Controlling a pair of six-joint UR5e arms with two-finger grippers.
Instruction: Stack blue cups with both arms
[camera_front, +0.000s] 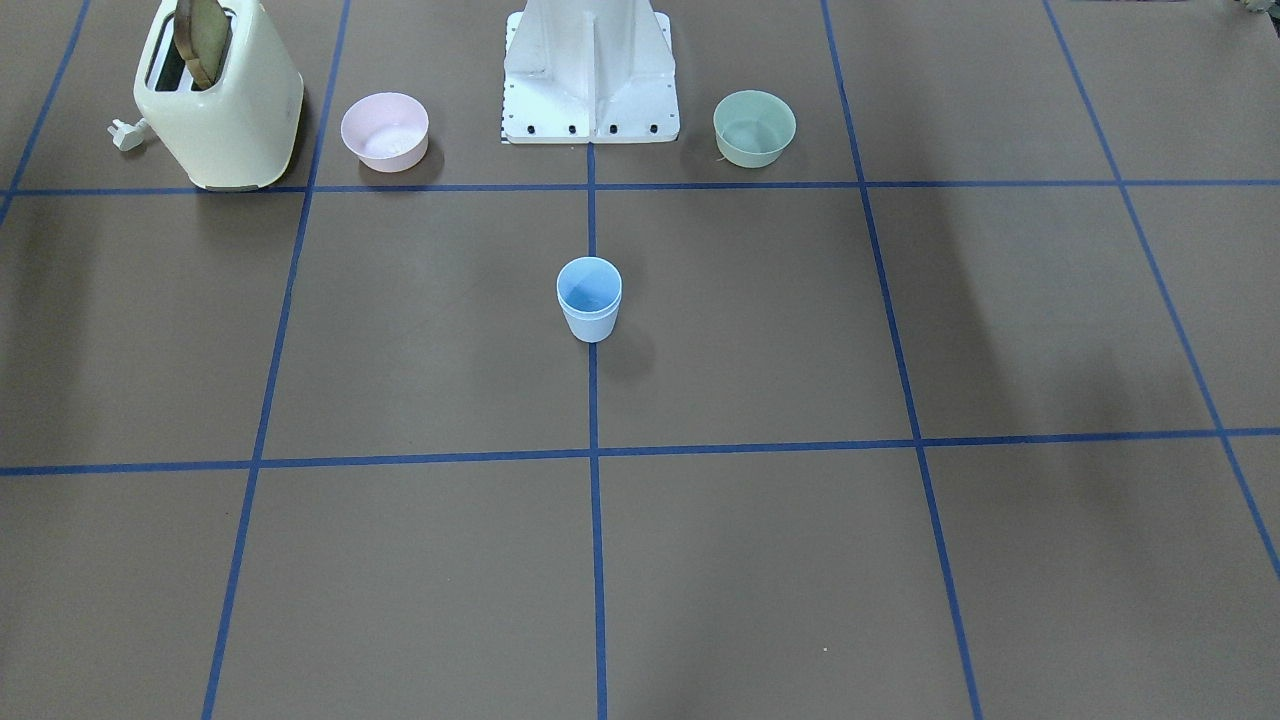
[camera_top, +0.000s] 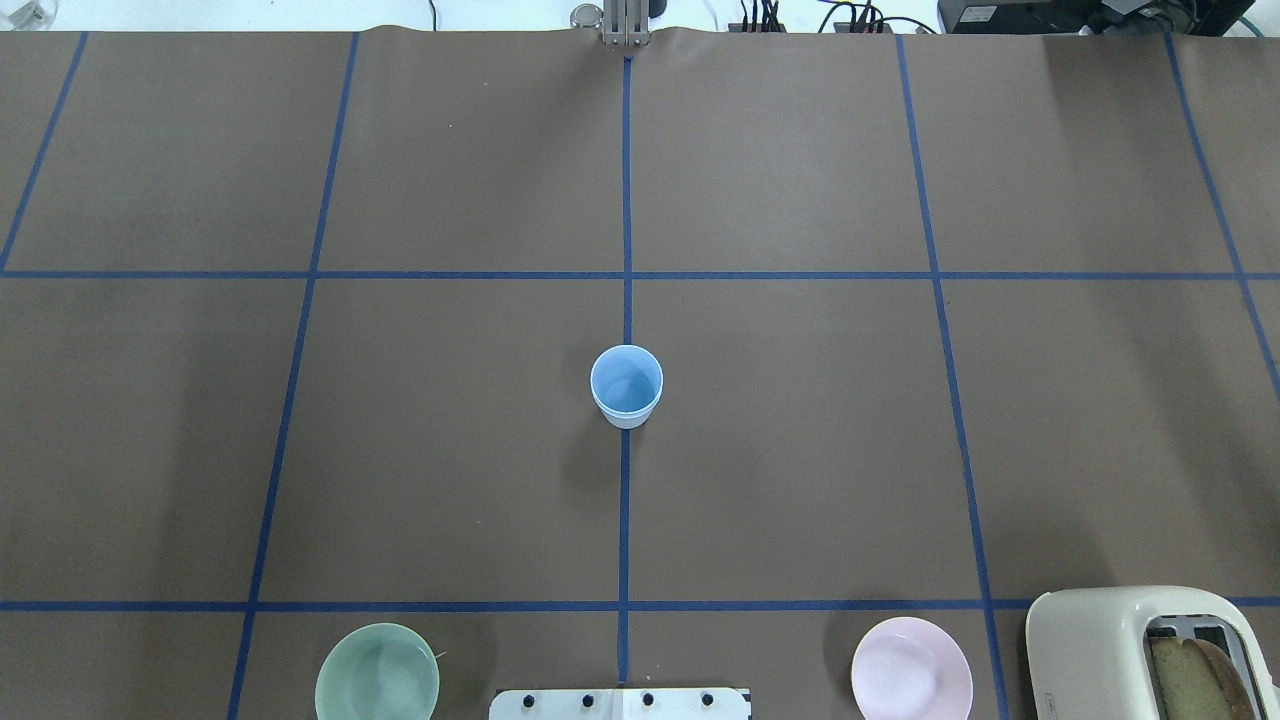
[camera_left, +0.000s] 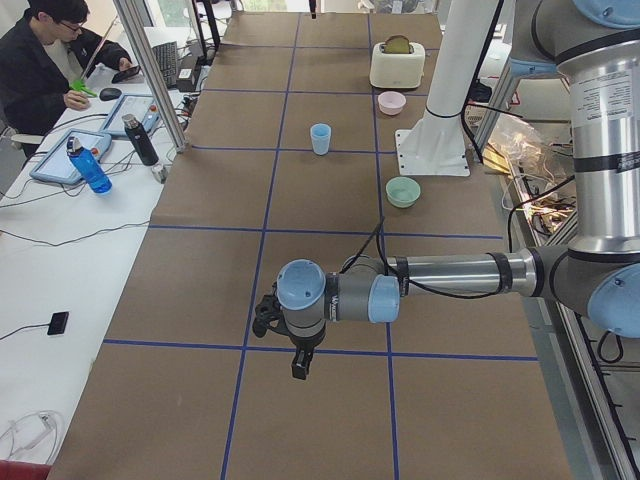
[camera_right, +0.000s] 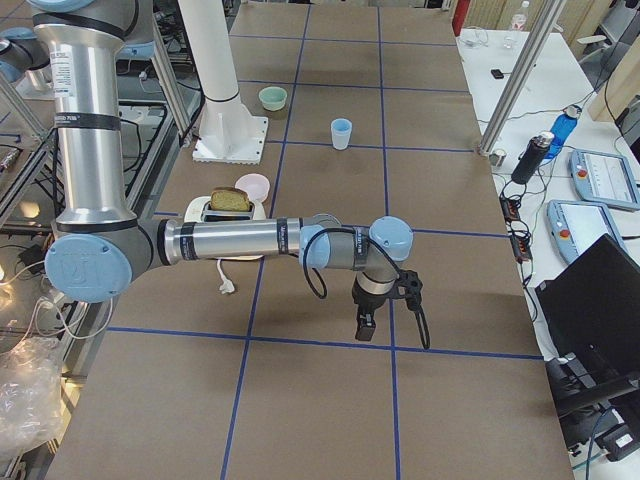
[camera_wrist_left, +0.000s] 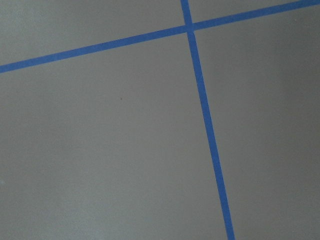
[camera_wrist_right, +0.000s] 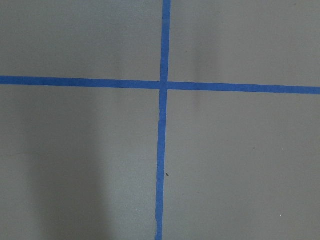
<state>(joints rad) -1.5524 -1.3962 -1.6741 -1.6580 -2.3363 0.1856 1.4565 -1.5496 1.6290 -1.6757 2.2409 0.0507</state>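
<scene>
Blue cups (camera_top: 626, 386): one shape at overhead centre on the desk (camera_top: 800, 450), stepped rim, likely nested. Stacking looks done. My left arm (camera_left: 440, 275) and right arm (camera_right: 230, 240) sit wide; whether the jaws are open or closed, I cannot tell. Next: verify the nest, no grasp.

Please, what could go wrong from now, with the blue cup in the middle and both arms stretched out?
1. Only one blue cup outline shows; whether a second sits fully nested cannot be told; a loose stack might tip.
2. The right arm reaches out beside the toaster; swinging inward low might strike it or the pink bowl.
3. Wrist views show only tape, so left claw and right claw would approach blind.
</scene>
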